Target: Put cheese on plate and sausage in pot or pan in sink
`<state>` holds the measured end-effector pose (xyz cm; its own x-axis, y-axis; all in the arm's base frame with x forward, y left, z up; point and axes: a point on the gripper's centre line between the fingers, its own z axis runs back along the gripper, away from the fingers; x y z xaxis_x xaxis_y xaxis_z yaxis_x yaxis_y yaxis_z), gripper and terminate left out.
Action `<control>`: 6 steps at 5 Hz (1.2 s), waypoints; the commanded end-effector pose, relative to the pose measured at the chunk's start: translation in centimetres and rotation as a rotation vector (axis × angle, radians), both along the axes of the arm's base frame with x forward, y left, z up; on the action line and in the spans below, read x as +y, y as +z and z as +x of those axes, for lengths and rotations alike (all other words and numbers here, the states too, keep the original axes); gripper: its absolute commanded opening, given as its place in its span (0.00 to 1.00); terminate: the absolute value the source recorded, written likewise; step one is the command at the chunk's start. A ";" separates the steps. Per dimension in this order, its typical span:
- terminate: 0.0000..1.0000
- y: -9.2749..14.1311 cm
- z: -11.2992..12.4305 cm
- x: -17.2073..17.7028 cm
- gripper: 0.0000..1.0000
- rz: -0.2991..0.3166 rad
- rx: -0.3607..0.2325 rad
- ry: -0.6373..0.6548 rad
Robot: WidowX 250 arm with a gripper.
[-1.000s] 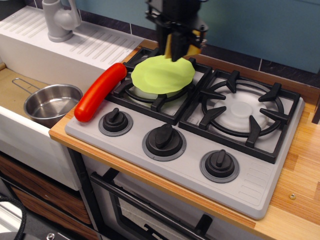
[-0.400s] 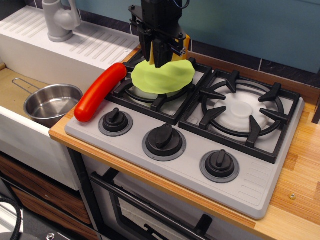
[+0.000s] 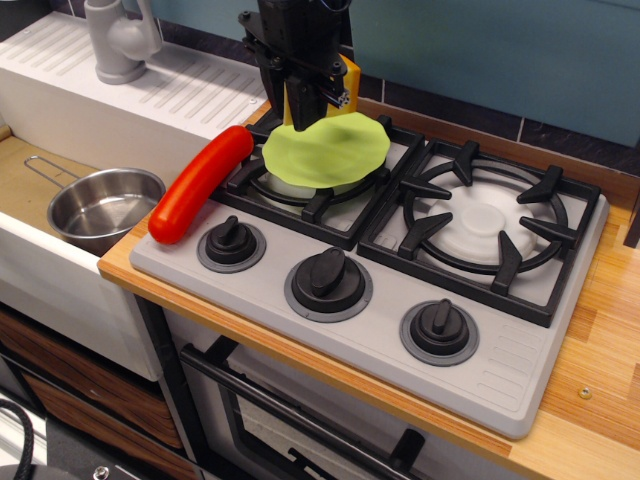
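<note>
While hand [image 3: 297, 108] hovers, cheese [image 3: 347, 80] in its fingers

Grey toy stove [image 3: 500, 370] is sitting on a wooden tabletop [image 3: 600, 420]. Two black burner grates [image 3: 487, 225] are lying side by side on it; three black knobs [image 3: 328, 272] are lining its front edge. Teal wall [image 3: 520, 50] is rising behind, oven door [image 3: 290, 420] showing below.

The lime-green plate [image 3: 325, 150] is lying on the rear-left burner, with the yellow cheese [image 3: 344, 82] held above its back rim. The glossy red sausage [image 3: 200, 183] is lying diagonally along the counter's left edge, and the steel pot [image 3: 103, 207] is sitting upright in the sink [image 3: 30, 180] beyond it.
</note>
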<state>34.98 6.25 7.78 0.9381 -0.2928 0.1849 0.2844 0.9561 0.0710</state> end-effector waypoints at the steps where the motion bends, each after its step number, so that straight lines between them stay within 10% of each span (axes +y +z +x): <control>1: 0.00 1.8 1.5 -0.8 1.00 0.031 -0.018 0.007; 6: 0.00 8.9 1.3 -3.3 1.00 0.092 0.069 -0.008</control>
<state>35.71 3.16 13.72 0.9510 -0.3090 0.0075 0.3066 0.9461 0.1047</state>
